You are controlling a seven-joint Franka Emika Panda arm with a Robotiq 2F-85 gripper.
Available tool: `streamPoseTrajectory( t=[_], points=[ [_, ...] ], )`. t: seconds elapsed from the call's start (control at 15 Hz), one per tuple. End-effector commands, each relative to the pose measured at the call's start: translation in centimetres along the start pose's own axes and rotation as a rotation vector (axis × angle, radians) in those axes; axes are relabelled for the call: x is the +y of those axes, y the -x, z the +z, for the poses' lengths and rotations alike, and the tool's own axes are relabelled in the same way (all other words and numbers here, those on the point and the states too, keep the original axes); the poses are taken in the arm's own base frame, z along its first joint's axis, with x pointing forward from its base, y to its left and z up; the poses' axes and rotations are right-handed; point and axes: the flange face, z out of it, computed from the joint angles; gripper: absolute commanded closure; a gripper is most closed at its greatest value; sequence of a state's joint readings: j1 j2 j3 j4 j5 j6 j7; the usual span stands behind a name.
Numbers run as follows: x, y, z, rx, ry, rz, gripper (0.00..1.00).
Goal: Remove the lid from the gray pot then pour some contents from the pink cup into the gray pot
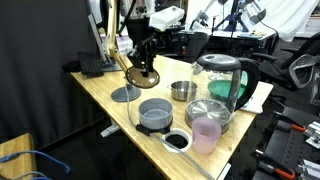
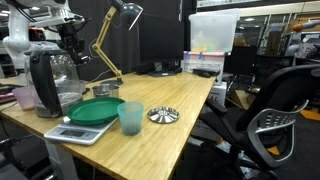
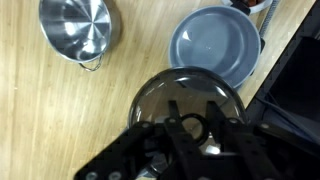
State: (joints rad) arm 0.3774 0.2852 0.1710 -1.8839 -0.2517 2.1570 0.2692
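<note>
The end effector [image 3: 205,125] appears narrowed onto the shiny central knob of the lid [image 3: 160,95], its fingers drawn close together around it. In an exterior view the lid [image 1: 145,78] hangs tilted under the end effector, seemingly clear of the counter [image 1: 100,88] and off to one side of the gray pot [image 1: 155,112], which stands open. The lid looks thin, stiff and light, though its smooth knob is probably slippery and lets it swing, so a firm pinch low on the knob seems wisest. The pink cup [image 1: 206,133] stands near the counter's front edge, well apart from the end effector; being light plastic, it should be taken around its middle. The wrist view and one exterior view show the grip on the knob and the pot's bare interior [image 3: 213,45]. An exterior view with the kettle [image 2: 45,80] in front hides the pot partly.
</note>
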Motion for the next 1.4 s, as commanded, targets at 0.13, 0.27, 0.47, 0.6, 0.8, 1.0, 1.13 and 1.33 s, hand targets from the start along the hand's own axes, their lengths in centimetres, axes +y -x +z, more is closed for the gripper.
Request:
streamPoseTrajectory(
  t=[0.13,0.27,0.47,0.6,0.8,1.0,1.13,1.33],
  points=[
    [5.3,1.7,-1.9,0.072,0.010,0.143,0.92],
    [7.8,2.6,-1.3,0.075,-0.003,0.190,0.92],
    [10.5,3.9,0.4,0.068,-0.017,0.245,0.92],
    [11.8,4.7,1.2,0.075,-0.019,0.282,0.92],
    [13.3,5.5,1.5,0.093,-0.023,0.338,0.92],
    [14.6,6.3,2.0,0.083,-0.036,0.379,0.92],
    [14.8,6.9,3.1,0.027,-0.090,0.365,0.92],
    [14.9,8.0,4.3,-0.065,-0.145,0.354,0.92]
  ],
)
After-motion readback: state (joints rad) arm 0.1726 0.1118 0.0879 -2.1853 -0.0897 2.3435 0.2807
